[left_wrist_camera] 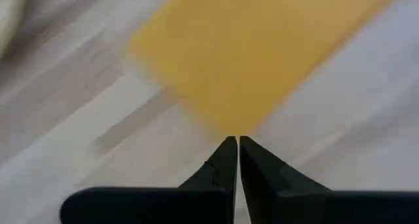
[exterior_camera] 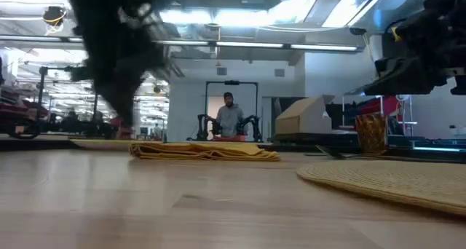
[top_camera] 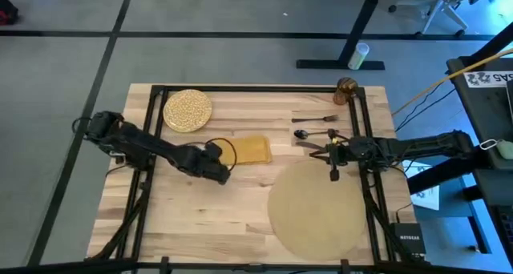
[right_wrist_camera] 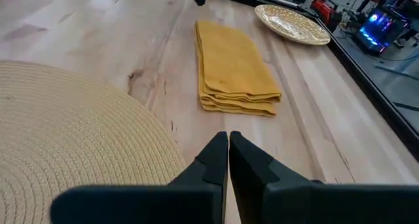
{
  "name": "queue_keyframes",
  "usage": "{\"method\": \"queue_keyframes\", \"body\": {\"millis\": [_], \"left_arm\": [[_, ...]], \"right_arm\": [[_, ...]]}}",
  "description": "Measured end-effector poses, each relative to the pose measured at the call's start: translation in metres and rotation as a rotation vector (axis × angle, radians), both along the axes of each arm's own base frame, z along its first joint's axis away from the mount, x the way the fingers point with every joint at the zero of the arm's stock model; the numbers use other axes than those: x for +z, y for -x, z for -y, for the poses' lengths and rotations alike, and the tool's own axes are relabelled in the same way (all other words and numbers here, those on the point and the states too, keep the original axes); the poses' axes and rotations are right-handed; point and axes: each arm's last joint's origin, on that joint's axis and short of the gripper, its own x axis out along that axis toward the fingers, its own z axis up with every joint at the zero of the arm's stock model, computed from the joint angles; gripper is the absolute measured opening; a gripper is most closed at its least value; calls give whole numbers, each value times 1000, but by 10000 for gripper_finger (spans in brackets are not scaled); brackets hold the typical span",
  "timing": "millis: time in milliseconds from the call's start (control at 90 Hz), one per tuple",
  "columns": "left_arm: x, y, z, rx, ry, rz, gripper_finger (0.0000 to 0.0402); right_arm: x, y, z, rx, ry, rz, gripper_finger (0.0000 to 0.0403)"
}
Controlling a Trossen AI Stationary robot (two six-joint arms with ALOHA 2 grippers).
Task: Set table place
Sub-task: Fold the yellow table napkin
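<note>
The mustard-yellow folded napkin [top_camera: 250, 150] [exterior_camera: 204, 151] lies flat on the wooden table [top_camera: 200, 218], left of centre. My left gripper [top_camera: 227, 174] [left_wrist_camera: 234, 140] hovers shut by its near left corner, raised off the table in the low view. My right gripper [top_camera: 315, 154] [right_wrist_camera: 228, 135], also shut, hangs by the far edge of the round tan placemat [top_camera: 317, 210] [right_wrist_camera: 65, 139]. A speckled yellow plate [top_camera: 187, 110] rests at the far left. The fork [top_camera: 317, 118], spoon [top_camera: 309, 134] and amber glass [top_camera: 346, 90] lie at the far right.
Black rails [top_camera: 152, 146] [top_camera: 362, 130] run along the table's left and right sides. Bare wood lies in front of the napkin, left of the placemat. A person [exterior_camera: 229, 114] stands in the room beyond the table's far edge.
</note>
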Motion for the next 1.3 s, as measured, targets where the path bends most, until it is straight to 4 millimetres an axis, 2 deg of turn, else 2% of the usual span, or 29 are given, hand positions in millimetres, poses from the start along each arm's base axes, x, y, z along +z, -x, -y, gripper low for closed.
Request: {"method": "queue_keyframes", "body": {"millis": [122,356,467,611,733,844,1089,1300], "left_arm": [[-1,-24,-12,-66,-39,130,0],[-22,-59,-52,-59,-139,227,0],[-35,-71,-60,-92,-115,268,0],[-57,-82,-60,-131,-51,286,0],[-73,-87,-53,-166,-6,289,0],[-77,-86,-44,-209,22,270,0],[-76,-79,-7,-383,112,204,0],[-64,-56,31,-491,161,82,0]], "right_arm": [[0,0,1,-17,7,3,0],[0,0,1,-47,20,5,0],[1,0,1,-48,20,7,0],[1,0,1,-47,20,10,0],[1,0,1,-47,21,12,0],[1,0,1,-47,21,12,0],[1,0,1,-46,21,11,0],[1,0,1,-45,22,11,0]]}}
